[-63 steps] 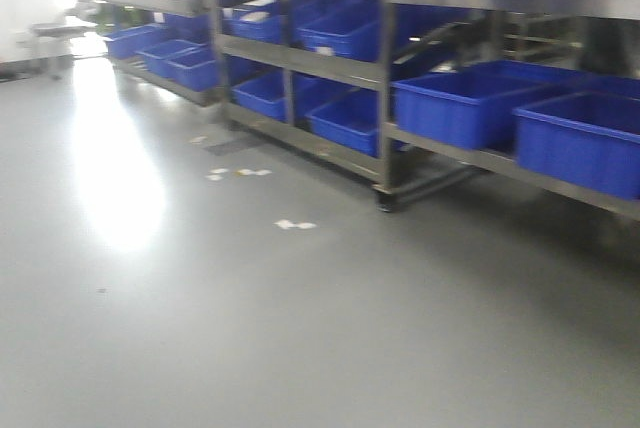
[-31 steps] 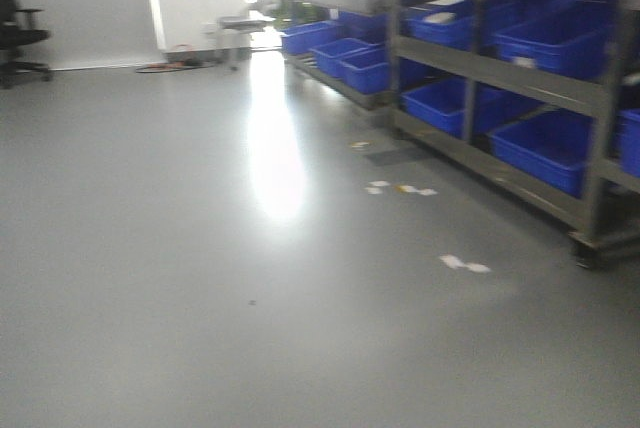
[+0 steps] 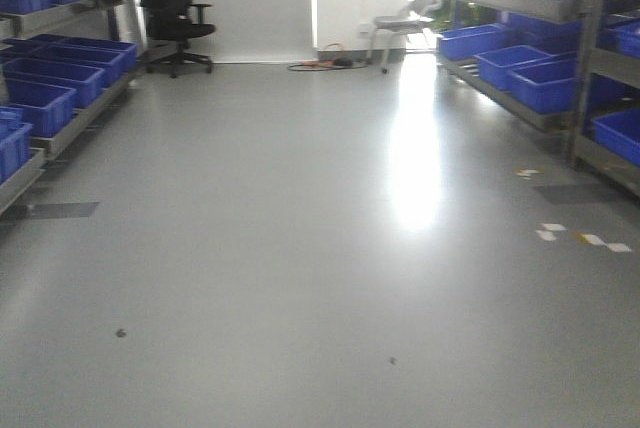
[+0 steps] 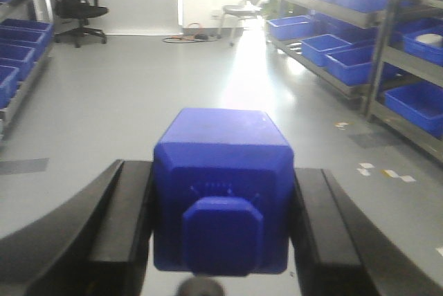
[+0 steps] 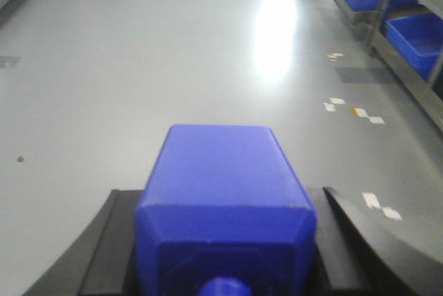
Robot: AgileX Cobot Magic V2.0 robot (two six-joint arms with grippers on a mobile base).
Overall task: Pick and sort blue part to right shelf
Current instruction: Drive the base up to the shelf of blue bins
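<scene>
In the left wrist view, a matte-blue part (image 4: 221, 192) with a short stub cap facing the camera sits between the black fingers (image 4: 128, 220) of my left gripper (image 4: 221, 171), which is shut on it. The right wrist view shows a second blue part (image 5: 225, 171), cap end toward the camera, clamped in my right gripper (image 5: 225, 199). Both are carried above the grey floor. The right shelf (image 3: 560, 118) with blue bins (image 3: 545, 83) runs along the right side of the aisle. Neither gripper nor part shows in the front view.
Another rack with blue bins (image 3: 40, 98) lines the left side. A black office chair (image 3: 175, 8) and a grey chair (image 3: 405, 23) stand at the far wall, with cables (image 3: 325, 63) on the floor. Tape marks (image 3: 585, 238) lie near the right shelf.
The front view has swung left: the right shelf slid from filling the frame to the right edge, and the open aisle, the left rack and the black chair came into sight.
</scene>
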